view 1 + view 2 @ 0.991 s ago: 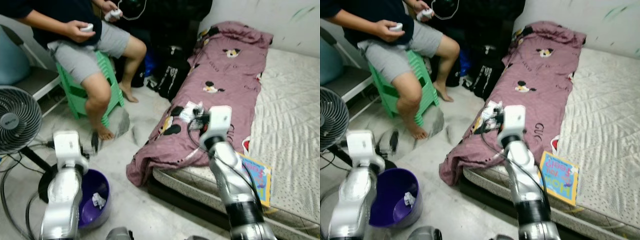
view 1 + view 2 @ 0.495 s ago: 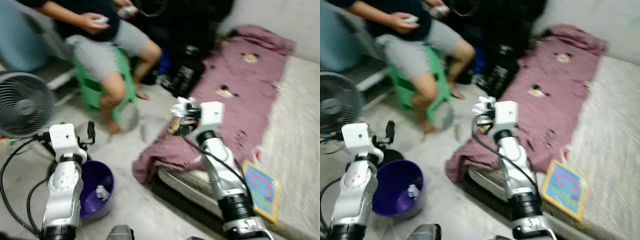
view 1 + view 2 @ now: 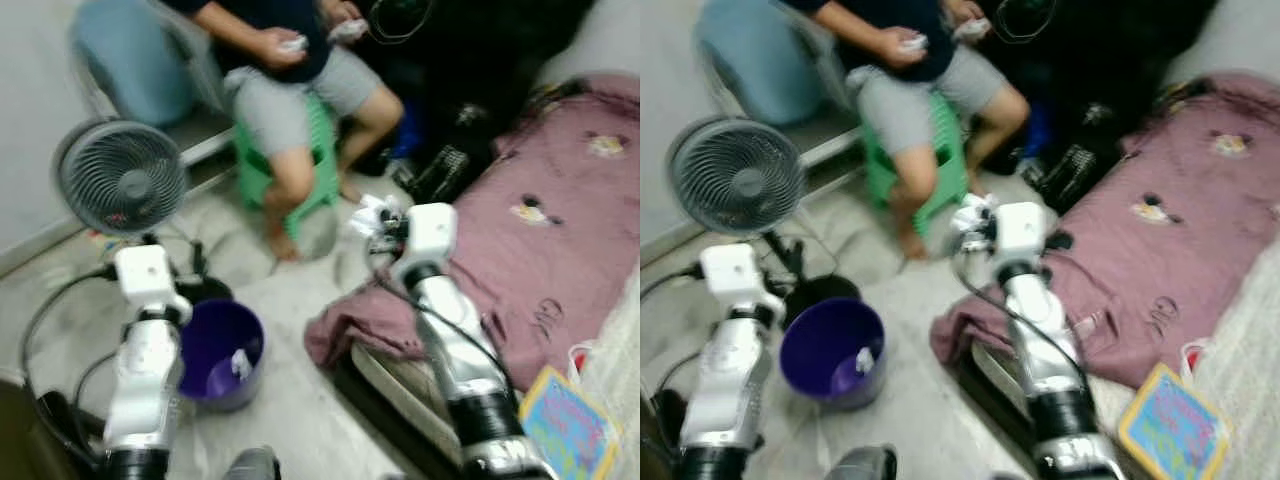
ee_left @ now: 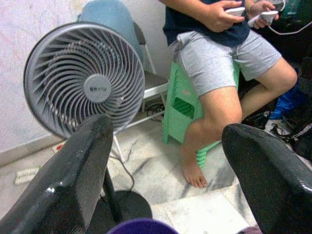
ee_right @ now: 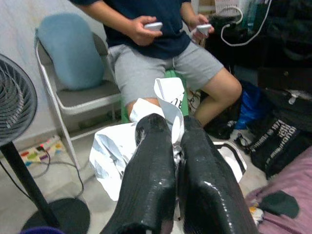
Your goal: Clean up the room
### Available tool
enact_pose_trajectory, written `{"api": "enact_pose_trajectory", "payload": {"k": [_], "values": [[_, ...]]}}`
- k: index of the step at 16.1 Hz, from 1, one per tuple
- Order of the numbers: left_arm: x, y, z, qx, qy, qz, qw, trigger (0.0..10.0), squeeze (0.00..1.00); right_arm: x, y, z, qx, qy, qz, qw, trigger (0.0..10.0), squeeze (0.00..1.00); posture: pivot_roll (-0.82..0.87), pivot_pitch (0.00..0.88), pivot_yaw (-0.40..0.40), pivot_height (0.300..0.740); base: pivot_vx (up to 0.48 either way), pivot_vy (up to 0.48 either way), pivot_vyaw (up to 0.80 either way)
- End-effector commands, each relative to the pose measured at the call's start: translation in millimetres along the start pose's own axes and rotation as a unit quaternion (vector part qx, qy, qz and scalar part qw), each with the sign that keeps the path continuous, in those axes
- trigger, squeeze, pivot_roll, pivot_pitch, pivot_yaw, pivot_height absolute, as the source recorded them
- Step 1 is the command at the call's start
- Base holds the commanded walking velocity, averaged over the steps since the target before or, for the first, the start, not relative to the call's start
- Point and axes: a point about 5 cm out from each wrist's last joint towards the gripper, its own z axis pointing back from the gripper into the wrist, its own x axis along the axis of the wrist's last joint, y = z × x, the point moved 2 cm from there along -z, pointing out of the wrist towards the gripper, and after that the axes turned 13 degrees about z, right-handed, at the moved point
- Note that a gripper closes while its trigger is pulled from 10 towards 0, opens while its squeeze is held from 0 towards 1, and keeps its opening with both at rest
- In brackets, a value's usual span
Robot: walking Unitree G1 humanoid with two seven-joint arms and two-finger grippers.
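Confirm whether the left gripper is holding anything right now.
No. In the left wrist view, the left gripper has its two black fingers spread wide apart with nothing between them; the fan and floor show through the gap.

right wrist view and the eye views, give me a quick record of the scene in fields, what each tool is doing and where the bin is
right tool: shut on crumpled white paper, held up above the floor
left tool: open, holding nothing, held up beside the bin
purple bin: on the floor beside the left arm, a white scrap inside
fan: standing behind the bin
person: seated on a green stool, a white controller in each hand
blanket: maroon, draped off the bed's edge to the floor
book: colourful, lying on the mattress edge
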Motion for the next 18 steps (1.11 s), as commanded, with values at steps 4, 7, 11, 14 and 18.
{"api": "enact_pose_trajectory", "payload": {"k": [4,7,11,14,18], "values": [[3.6,2.8,1.1,-0.003,-0.002,-0.003,1.0,10.0,0.0,9.9,7.5,-1.0,0.011,-0.014,-0.007,1.0,10.0,0.0,-0.07,0.0,-0.008,0.74,0.0,0.0,0.8],[3.0,0.9,3.1,-0.007,0.001,-0.002,1.0,10.0,0.0,8.9,7.4,0.3,0.01,-0.011,-0.011,1.0,10.0,0.0,-0.06,0.0,-0.005,0.74,0.0,0.0,0.8],[4.0,1.3,3.7,-0.008,0.004,0.0,1.0,10.0,0.0,8.5,7.3,0.6,0.009,-0.009,-0.012,1.0,10.0,0.0,-0.06,0.0,-0.002,0.74,0.0,0.0,0.8],[4.9,2.1,4.5,-0.007,0.005,-0.001,1.0,10.0,0.0,9.4,9.9,0.8,0.012,-0.01,-0.015,1.0,10.0,0.0,-0.05,0.0,0.0,0.74,0.0,0.0,0.8],[4.7,1.7,4.5,-0.008,0.007,0.001,1.0,10.0,0.0,9.5,10.4,0.3,0.014,-0.009,-0.015,1.0,10.0,0.0,-0.05,0.0,0.0,0.74,0.0,0.0,0.8]]}}
